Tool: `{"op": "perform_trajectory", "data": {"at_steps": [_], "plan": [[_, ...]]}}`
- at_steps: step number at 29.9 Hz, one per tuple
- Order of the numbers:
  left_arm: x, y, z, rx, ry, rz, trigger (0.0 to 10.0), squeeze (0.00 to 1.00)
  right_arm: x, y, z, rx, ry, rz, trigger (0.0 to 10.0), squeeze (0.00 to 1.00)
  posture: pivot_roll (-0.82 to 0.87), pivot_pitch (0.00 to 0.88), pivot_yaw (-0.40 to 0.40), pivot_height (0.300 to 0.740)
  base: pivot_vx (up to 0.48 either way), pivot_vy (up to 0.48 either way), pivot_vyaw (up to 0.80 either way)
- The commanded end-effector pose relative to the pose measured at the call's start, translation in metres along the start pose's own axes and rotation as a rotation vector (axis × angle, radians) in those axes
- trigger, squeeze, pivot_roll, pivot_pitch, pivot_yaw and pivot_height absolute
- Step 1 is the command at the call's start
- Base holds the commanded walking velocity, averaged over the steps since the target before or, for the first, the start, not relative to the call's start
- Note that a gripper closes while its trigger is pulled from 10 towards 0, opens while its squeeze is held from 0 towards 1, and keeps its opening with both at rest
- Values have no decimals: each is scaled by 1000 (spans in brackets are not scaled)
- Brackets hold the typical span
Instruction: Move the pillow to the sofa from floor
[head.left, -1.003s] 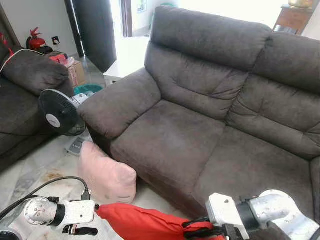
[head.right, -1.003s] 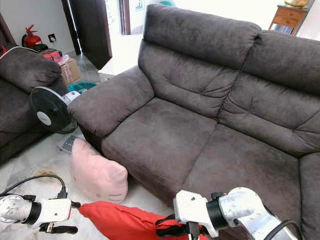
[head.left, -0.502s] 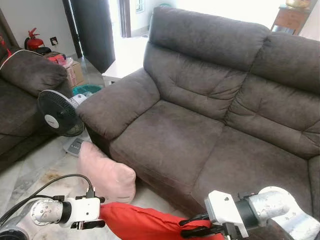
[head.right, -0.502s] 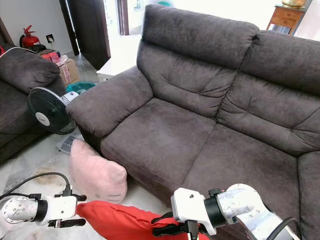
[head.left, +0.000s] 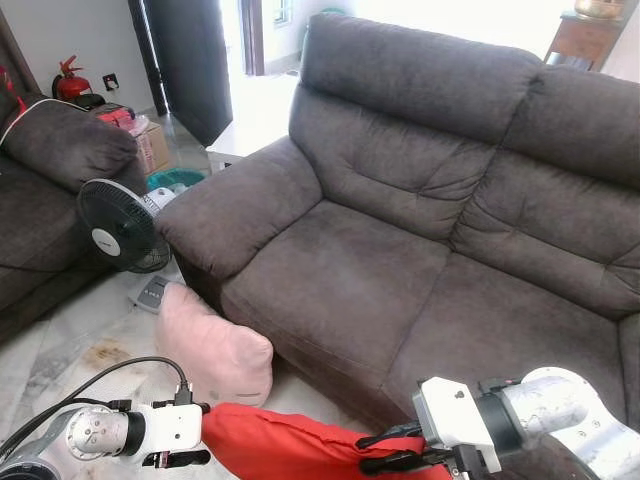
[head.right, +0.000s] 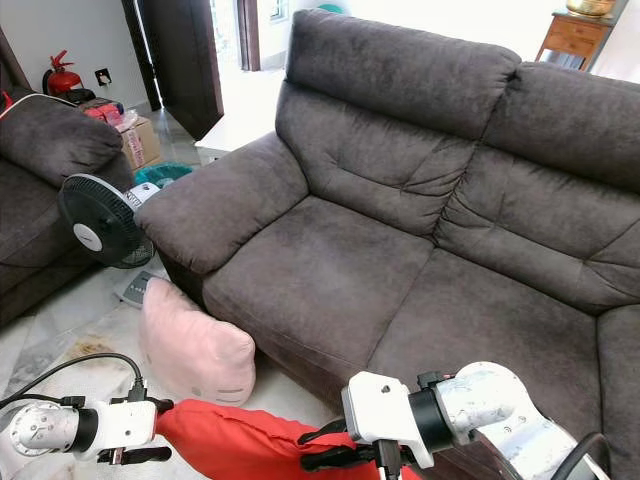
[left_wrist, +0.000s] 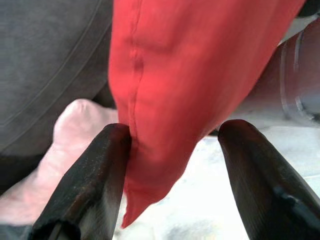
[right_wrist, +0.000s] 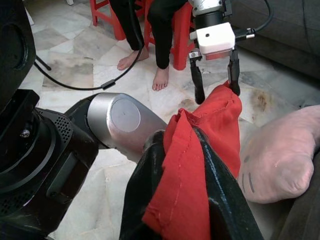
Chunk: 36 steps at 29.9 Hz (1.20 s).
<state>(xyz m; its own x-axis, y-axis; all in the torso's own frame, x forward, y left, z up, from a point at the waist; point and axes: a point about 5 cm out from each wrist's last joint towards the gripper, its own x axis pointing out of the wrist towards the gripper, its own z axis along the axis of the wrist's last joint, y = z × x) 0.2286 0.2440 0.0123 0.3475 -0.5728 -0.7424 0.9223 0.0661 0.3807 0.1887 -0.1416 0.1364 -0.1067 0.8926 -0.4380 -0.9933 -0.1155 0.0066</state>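
Currently mid-carry, by my reading: red pillow (head.left: 290, 448) hangs low between both grippers, off the floor (head.left: 60, 340), short of the sofa (head.left: 400, 270).

Far left: second sofa (head.left: 50, 190), a fire extinguisher (head.left: 70, 82) behind it, a fan (head.left: 118, 228) standing on the tile beside it. None of it in the carry path.

Left gripper (head.left: 185, 458): fingers spread either side of the pillow's corner. Wrist view shows one finger (left_wrist: 95, 180) touching the seam, the other standing apart from the cloth. Open, then; a loose straddle, not a pinch.

Pink pillow (head.left: 212, 350): leaning against the sofa front below the armrest, just behind the red one. Not held by anything. Task names one pillow; which one is meant I cannot tell.

Right gripper (head.left: 395, 452): fingers closed on the red pillow's other end, cloth bunched up between them in the wrist view. This is the real hold.

A person's bare feet (right_wrist: 145, 70) and a red stool (right_wrist: 112, 20) appear in the right wrist view, beyond the left gripper.

Next move, as I judge it: left gripper should close on its corner first, else the pillow swings from one end. Then raise both arms above the seat edge, reach forward over the cushion, release.
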Motion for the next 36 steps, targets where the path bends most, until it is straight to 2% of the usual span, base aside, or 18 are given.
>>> {"op": "perform_trajectory", "data": {"at_steps": [1, 14, 19, 24, 31, 32, 34, 35, 36], "plan": [[0, 2, 0, 21, 8, 21, 10000, 0, -6, -1, 24, -108, -56, 0, 10000, 0, 80, 0, -51, 740, 0, 0, 0], [8, 0, 1, -2, 3, 62, 10000, 0, -8, 0, 27, -115, -53, 6, 10000, 0, 69, 0, -60, 740, 0, 0, 0], [12, 3, 5, -1, -14, 87, 10000, 0, -9, -1, 27, -116, -48, -4, 10000, 0, 70, 0, -65, 740, 0, 0, 0], [14, 7, 6, 34, 5, 117, 10000, 0, -8, -1, 29, -118, -51, -3, 10000, 0, 69, 0, -67, 740, 0, 0, 0], [17, 8, 7, 17, 3, 127, 10000, 0, -8, -1, 29, -118, -50, -4, 10000, 0, 65, 0, -68, 740, 0, 0, 0], [19, 6, 8, 18, 1, 120, 4784, 0, -8, -1, 28, -116, -46, -8, 10000, 0, 63, 0, -69, 740, 0, 0, 0], [20, 5, 8, 19, 0, 117, 4784, 0, -9, -1, 28, -116, -45, -9, 10000, 0, 63, 0, -69, 740, 0, 0, 0], [20, 5, 8, 20, -1, 116, 0, 0, -9, -1, 28, -115, -44, -10, 10000, 0, 62, 0, -67, 740, 0, 0, 0], [21, 5, 8, 22, -1, 117, 0, 0, -9, -1, 28, -115, -44, -10, 10000, 0, 62, 0, -67, 740, 0, 0, 0]]}}
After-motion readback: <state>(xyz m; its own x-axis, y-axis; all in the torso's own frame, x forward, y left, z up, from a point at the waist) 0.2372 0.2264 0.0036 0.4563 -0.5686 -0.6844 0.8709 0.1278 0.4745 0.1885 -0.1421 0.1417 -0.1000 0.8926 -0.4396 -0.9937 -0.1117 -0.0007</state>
